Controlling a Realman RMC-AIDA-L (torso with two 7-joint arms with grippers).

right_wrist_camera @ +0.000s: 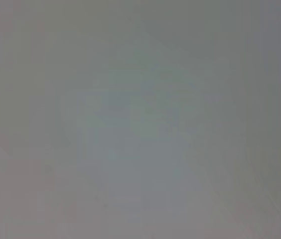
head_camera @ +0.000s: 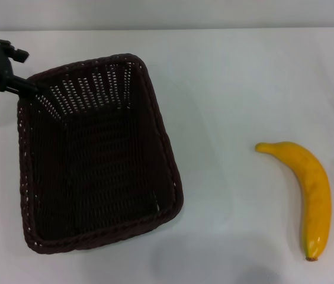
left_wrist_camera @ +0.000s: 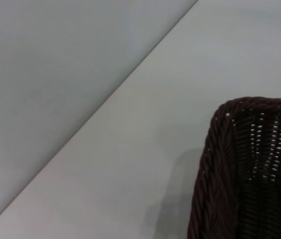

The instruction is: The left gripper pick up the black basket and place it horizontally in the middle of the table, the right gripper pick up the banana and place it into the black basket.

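The black basket stands on the white table at the left, its long side running away from me and turned slightly. My left gripper is at the basket's far-left corner, right against the braided rim. A corner of the basket shows in the left wrist view. The banana lies alone on the table at the right, well away from the basket, its stem end farther from me. My right gripper is out of view; the right wrist view shows only a plain grey surface.
The table's far edge runs along the top of the head view and also shows in the left wrist view. Bare white table lies between the basket and the banana.
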